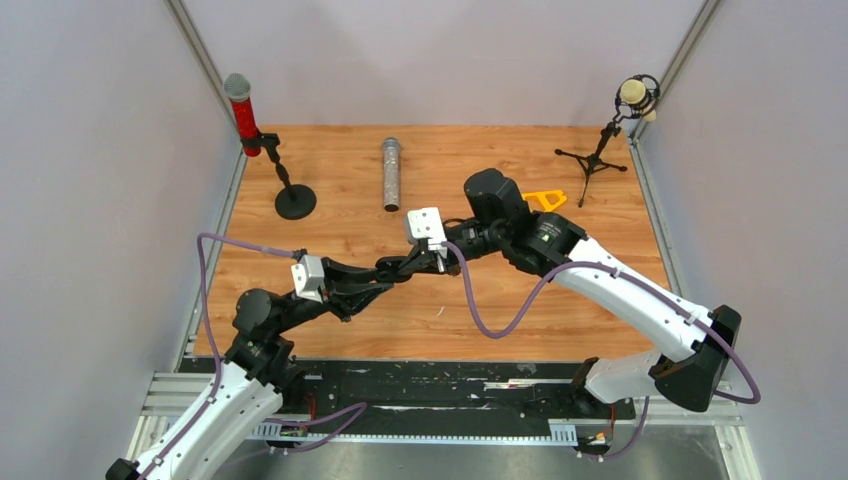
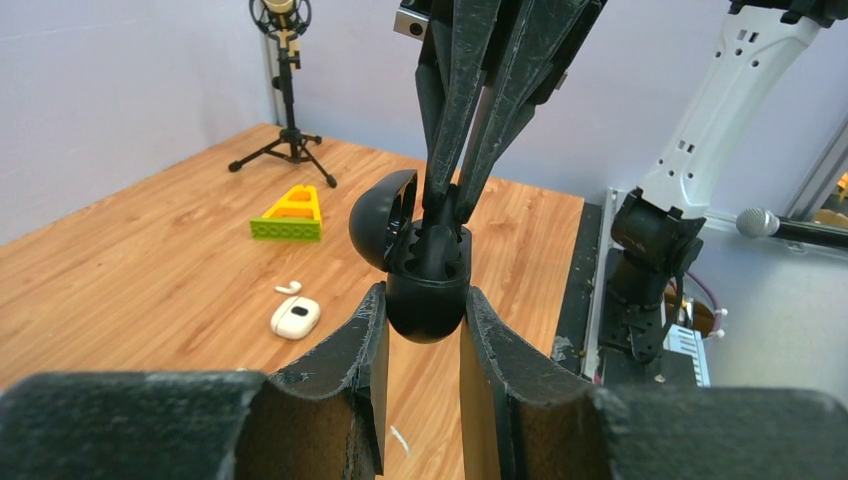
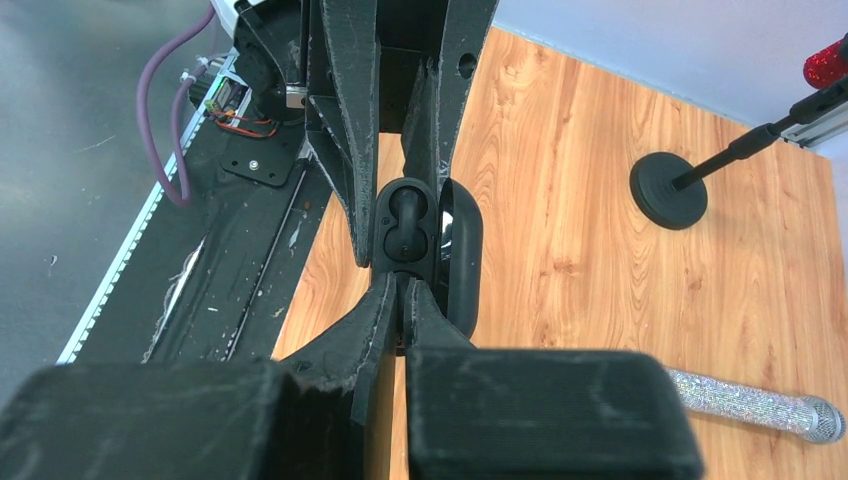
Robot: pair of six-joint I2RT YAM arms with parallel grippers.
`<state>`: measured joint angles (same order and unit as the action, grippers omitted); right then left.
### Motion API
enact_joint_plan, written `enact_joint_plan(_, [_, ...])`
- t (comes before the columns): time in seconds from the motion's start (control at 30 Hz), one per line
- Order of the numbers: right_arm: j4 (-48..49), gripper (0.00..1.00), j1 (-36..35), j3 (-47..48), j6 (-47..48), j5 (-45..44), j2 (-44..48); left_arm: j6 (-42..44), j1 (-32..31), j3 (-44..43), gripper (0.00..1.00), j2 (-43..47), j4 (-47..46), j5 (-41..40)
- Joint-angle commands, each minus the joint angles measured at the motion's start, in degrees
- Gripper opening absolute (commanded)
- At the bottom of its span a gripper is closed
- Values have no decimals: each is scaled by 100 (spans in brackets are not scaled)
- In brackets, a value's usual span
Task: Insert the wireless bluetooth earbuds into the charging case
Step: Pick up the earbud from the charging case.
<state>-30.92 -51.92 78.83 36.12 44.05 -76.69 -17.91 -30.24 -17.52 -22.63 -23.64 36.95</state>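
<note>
My left gripper is shut on a rounded black charging case, held above the table with its lid swung open. My right gripper comes down onto the case mouth, its jaws closed on a black earbud that sits in a socket of the case. From above the two grippers meet at mid-table with the black case showing between their fingertips. A white earbud lies on the table beside a small white case. The other earbuds are out of view.
A yellow and green block piece lies past the white case. A thin white sliver lies under the left gripper. A red microphone on a round-base stand, a glittery silver microphone and a tripod microphone stand along the back.
</note>
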Motion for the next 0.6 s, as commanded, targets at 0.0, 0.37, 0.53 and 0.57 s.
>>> enact_joint_plan(0.0, [-302, 0, -55, 185, -26, 87, -94, 65, 36, -111, 0, 19, -558, -208])
enact_joint_plan(0.37, [-229, 0, -59, 18, -1, 124, 15, 86, 39, -112, 0, 43, -564, -195])
enact_joint_plan(0.53, [-314, 0, -119, 84, 49, 74, -67, 82, 36, -115, 0, 31, -581, -206])
enact_joint_plan(0.57, [-329, 0, -131, 84, 65, 65, -70, 84, 36, -113, 0, 31, -581, -210])
